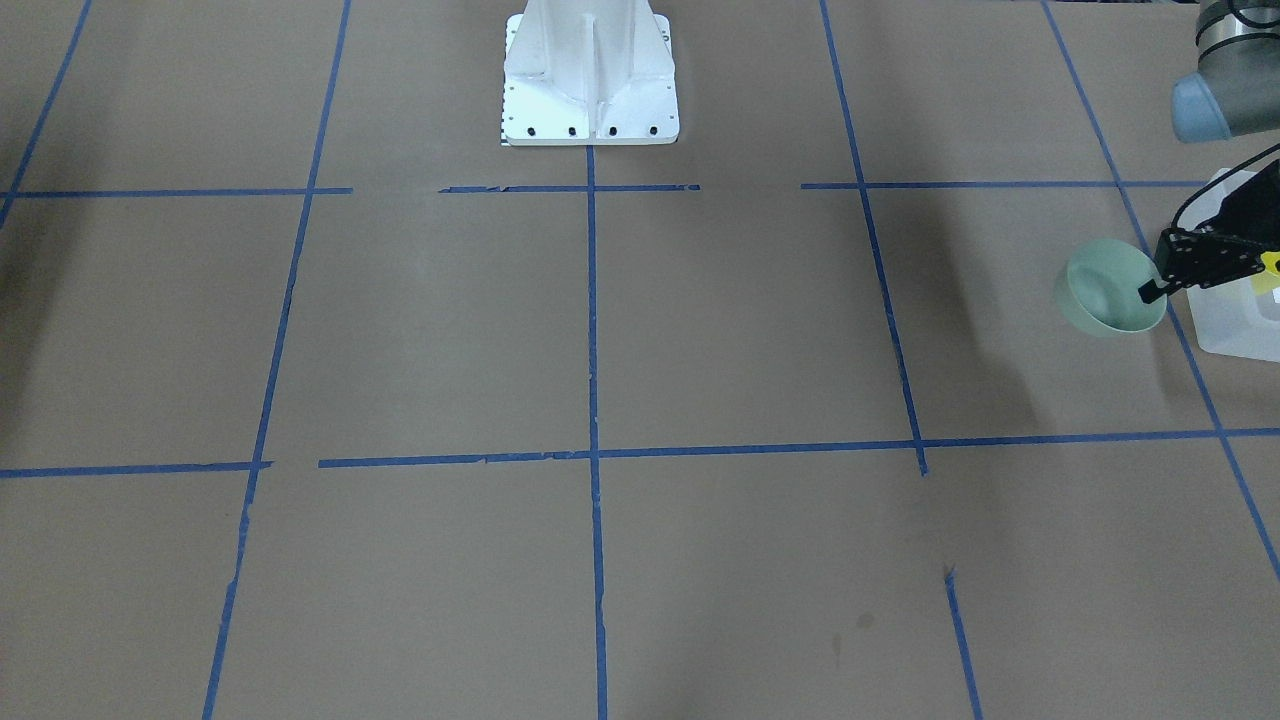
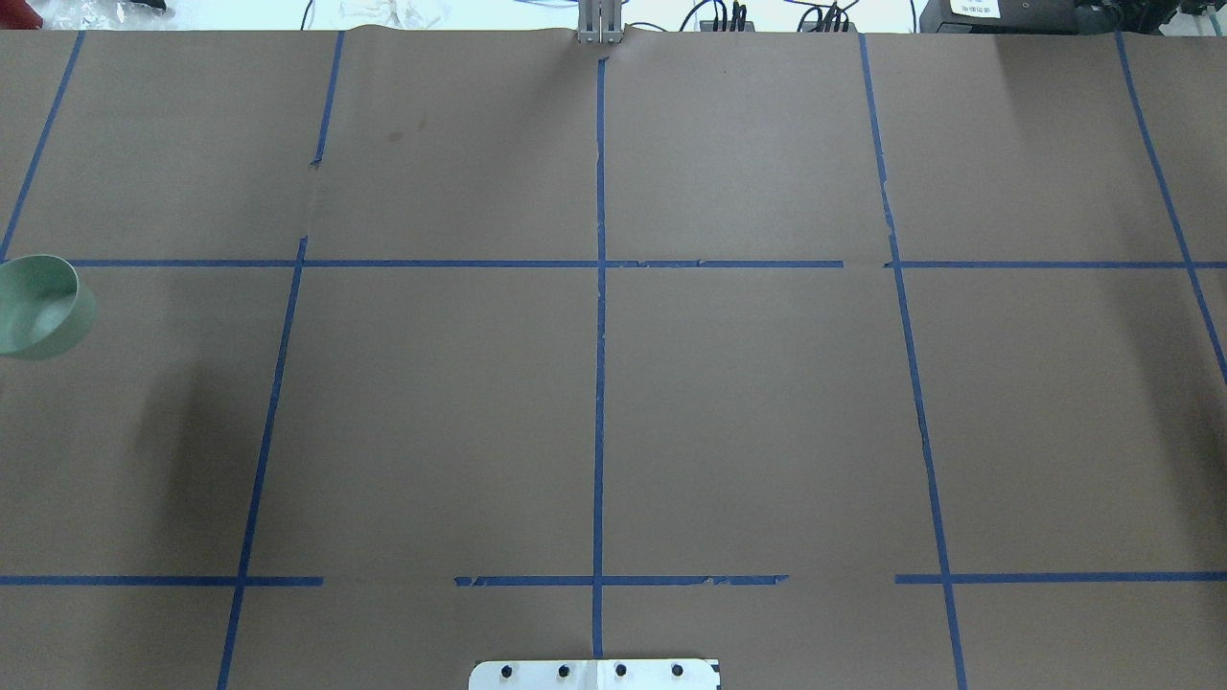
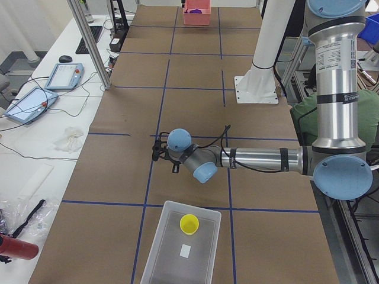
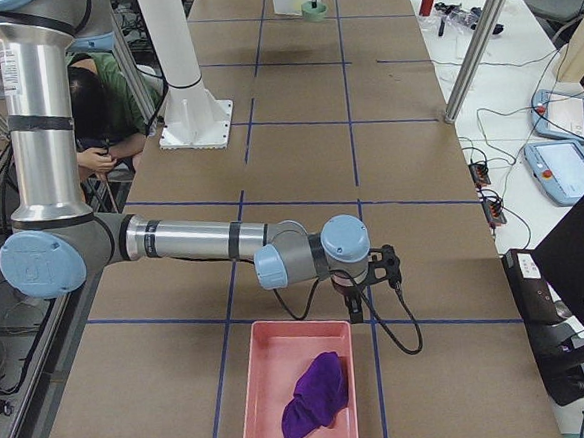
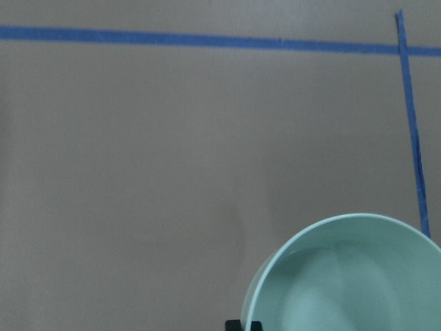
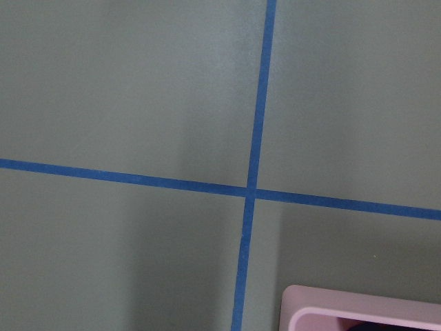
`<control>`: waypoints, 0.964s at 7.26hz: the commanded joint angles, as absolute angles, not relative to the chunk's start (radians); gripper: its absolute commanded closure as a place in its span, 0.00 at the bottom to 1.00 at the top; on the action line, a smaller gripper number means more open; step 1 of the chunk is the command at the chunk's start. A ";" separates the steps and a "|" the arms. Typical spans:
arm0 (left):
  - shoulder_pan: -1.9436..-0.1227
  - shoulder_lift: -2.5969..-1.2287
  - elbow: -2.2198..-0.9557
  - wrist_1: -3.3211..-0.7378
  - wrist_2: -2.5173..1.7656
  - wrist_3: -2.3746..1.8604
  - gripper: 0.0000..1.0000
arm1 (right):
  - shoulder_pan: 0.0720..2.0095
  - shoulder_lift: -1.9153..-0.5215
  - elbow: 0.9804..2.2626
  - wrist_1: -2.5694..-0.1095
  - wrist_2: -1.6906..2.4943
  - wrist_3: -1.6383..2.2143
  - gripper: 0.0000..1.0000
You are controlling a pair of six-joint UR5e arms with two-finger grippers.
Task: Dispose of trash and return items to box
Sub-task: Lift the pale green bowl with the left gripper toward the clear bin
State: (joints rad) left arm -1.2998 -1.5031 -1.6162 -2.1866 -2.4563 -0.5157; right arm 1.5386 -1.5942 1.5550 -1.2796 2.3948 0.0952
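Note:
My left gripper (image 1: 1152, 292) is shut on the rim of the pale green bowl (image 1: 1108, 290) and holds it tilted above the table, beside the box (image 1: 1235, 325). The bowl also shows at the left edge of the overhead view (image 2: 38, 307) and in the left wrist view (image 5: 351, 276). The translucent box (image 3: 183, 248) holds the yellow cup (image 3: 189, 223). In the exterior left view my wrist hides the bowl. My right gripper (image 4: 354, 310) hangs by the near edge of a pink tray (image 4: 255, 402); it is wide open.
The pink tray holds a purple cloth (image 4: 315, 398); its corner shows in the right wrist view (image 6: 358, 310). The white robot base (image 1: 590, 80) stands at the table's middle rear. Blue tape lines (image 2: 599, 335) grid the brown table.

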 commanded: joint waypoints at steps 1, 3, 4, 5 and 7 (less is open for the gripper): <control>-1.428 -1.578 -1.614 -1.946 -2.462 -0.289 1.00 | 1.534 -1.612 1.633 -1.357 2.395 0.103 0.00; -1.527 -1.638 -1.568 -1.792 -2.454 -0.105 1.00 | 1.534 -1.652 1.762 -1.518 2.384 0.085 0.00; -1.599 -1.650 -1.490 -1.787 -2.454 -0.039 1.00 | 1.540 -1.660 1.764 -1.517 2.387 0.078 0.00; -1.639 -1.655 -1.391 -1.787 -2.453 0.041 1.00 | 1.540 -1.657 1.769 -1.519 2.388 0.078 0.00; -1.753 -1.655 -1.272 -1.789 -2.415 0.060 1.00 | 1.540 -1.648 1.767 -1.517 2.387 0.078 0.00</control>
State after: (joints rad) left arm -1.6793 -1.6535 -1.3533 -1.7893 -2.4419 0.0404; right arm 1.5396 -1.6521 1.7665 -1.5168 2.3872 0.0788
